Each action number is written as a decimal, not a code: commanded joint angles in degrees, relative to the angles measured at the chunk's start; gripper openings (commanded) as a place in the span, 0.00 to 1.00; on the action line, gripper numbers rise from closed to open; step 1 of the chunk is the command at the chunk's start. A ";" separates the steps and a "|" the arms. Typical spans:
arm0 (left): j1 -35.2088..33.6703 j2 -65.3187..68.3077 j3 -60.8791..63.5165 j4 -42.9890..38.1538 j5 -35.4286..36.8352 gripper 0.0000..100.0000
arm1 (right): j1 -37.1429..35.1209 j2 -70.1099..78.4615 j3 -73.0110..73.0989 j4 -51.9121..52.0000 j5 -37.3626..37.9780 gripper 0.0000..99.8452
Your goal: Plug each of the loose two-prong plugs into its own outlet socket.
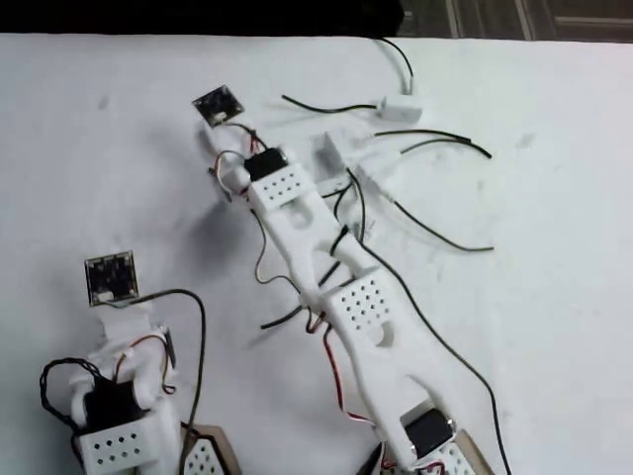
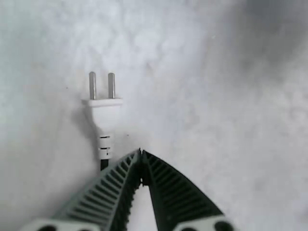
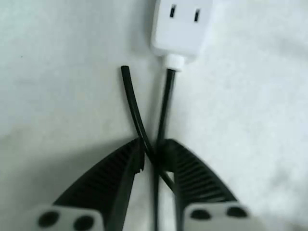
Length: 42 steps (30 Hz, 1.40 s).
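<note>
Bright even light on the white table (image 1: 554,327), soft grey shadows beside the plug (image 2: 105,113)

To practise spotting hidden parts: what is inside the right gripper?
The right gripper holds two crossing black lines: the socket cord and a cut-ended wire. Their run past the fingers is partly covered.

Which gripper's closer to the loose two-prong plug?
Left. The left gripper is shut, tips beside the cord end of the two-prong plug; the right gripper is elsewhere, pinching black cords behind an outlet socket.
</note>
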 commanded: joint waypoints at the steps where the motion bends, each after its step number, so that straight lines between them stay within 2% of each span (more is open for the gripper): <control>1: 0.40 -0.13 -0.18 -0.70 -0.62 0.02 | 0.40 -2.95 -1.14 1.19 2.11 0.01; 14: 0.40 -0.13 -0.18 -0.70 -0.62 0.02 | 0.40 -22.29 -1.14 20.44 3.69 0.02; 20: 0.40 -0.13 -0.18 -0.70 -0.62 0.02 | -1.63 -31.78 -0.97 32.13 7.91 0.02; 23: 0.40 -0.13 -0.18 -0.70 -0.62 0.02 | -2.59 -36.70 1.93 32.75 8.09 0.02; 27: 0.40 -0.13 -0.18 -0.70 -0.62 0.02 | -4.53 -45.85 13.19 32.75 8.35 0.02; 33: 0.40 -0.13 -0.18 -0.70 -0.62 0.02 | -9.71 -62.90 38.86 31.16 8.79 0.02; 39: 0.40 -0.13 -0.18 -0.70 -0.62 0.02 | -6.02 -75.65 65.49 20.44 18.02 0.02; 42: 0.40 -0.13 -0.18 -0.70 -0.62 0.02 | -1.71 -79.43 78.33 12.44 26.37 0.02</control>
